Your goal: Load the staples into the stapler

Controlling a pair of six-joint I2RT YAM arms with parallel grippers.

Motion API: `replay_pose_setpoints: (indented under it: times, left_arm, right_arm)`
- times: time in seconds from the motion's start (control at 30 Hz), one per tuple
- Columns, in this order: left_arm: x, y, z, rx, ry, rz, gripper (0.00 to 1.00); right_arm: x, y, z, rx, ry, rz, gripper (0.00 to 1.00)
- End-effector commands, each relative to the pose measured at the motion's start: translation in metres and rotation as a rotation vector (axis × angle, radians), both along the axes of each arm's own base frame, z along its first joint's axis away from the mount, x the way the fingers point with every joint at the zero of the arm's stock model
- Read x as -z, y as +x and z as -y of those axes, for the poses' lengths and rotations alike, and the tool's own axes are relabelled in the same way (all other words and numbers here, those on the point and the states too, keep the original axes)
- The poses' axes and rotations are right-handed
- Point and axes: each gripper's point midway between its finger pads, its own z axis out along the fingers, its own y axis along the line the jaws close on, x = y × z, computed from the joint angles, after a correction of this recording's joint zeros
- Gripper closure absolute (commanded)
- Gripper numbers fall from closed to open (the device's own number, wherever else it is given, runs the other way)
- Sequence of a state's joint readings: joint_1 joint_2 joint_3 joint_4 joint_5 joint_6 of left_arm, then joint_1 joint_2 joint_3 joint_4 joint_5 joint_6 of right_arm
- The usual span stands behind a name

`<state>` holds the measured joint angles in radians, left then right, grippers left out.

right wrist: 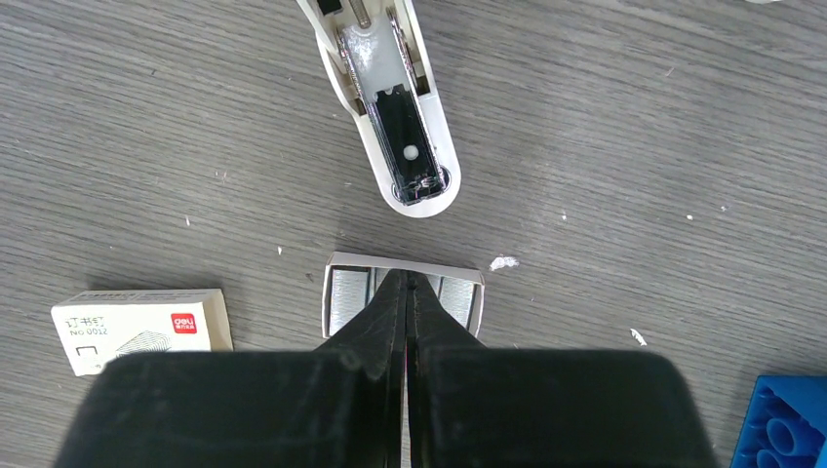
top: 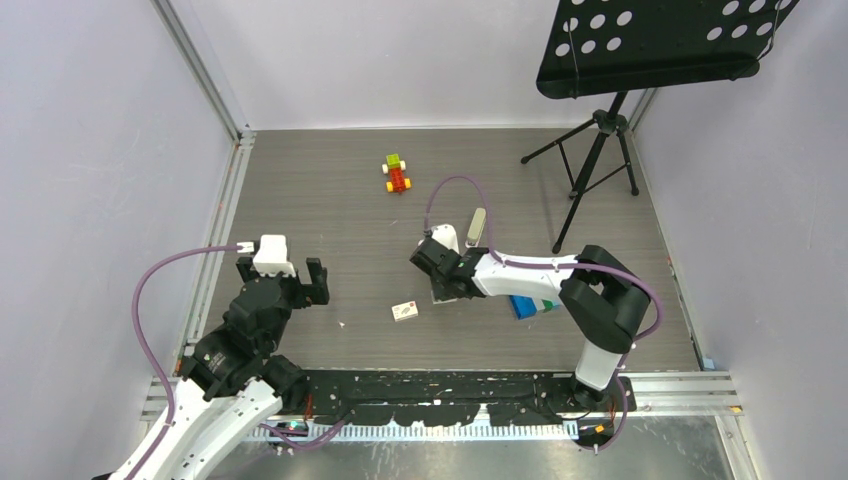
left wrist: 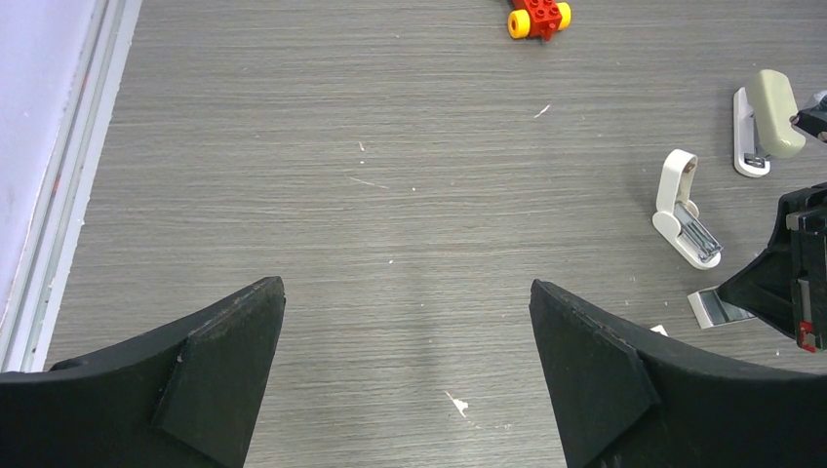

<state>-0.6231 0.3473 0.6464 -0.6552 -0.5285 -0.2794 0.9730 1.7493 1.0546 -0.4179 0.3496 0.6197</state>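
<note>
Right gripper (right wrist: 408,280) – jaws pressed together, tips over staples (right wrist: 347,297). Left gripper (left wrist: 405,286) – jaws spread wide above desk (left wrist: 293,146). Stapler (left wrist: 770,112) lies apart from both.

Two black two-finger grippers: the left gripper (left wrist: 406,288) and the right gripper (right wrist: 407,283). On the one grey wood-grain table (top: 330,200):

- One slim bar stapler (left wrist: 773,112) with a grey-beige top and white base.
- One stubby all-white object (left wrist: 683,210), hinged open.
- One small open white tray of silvery-grey staples (right wrist: 349,297); the number of strips in it cannot be told.
- One small white carton (right wrist: 141,330) with a red mark.
- One blue-green-white box (top: 528,306).
- One red, green and yellow toy brick car (top: 397,173).
- One black perforated music stand (top: 640,60).
</note>
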Motion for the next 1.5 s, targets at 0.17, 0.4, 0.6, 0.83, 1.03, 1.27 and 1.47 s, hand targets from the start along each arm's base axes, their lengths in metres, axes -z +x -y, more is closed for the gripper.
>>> replay_pose_setpoints:
  times: [0.17,0.4,0.6,0.83,1.03,1.27,1.47]
  left_arm:
    - [-0.003,0.005,0.003,0.008,0.001,0.015,0.01]
    - [-0.002,0.006,0.005,0.01,0.004,0.009,0.01]
    - [-0.002,0.006,0.006,0.013,0.005,0.006,0.01]
    - [-0.002,0.006,0.005,0.014,0.004,0.008,0.01]
    - [-0.003,0.006,0.005,0.015,0.001,0.012,0.01]
    - [-0.003,0.005,0.005,0.015,-0.001,0.015,0.01]
    - [-0.003,0.005,0.005,0.014,-0.002,0.015,0.01]
  right_arm:
    - [-0.017,0.007,0.01,0.035,0.066,0.037,1.0]
    - [-0.015,0.007,0.011,0.002,0.044,0.034,1.0]
    - [-0.019,0.007,0.005,-0.007,0.068,0.026,0.92]
    - [-0.027,0.008,0.002,-0.002,0.076,0.023,0.81]
    - [-0.04,0.007,-0.001,0.0,0.105,0.025,0.73]
    - [-0.03,0.005,0.0,0.021,0.069,-0.011,0.68]
    - [-0.022,0.005,-0.001,0.029,0.056,-0.029,0.67]
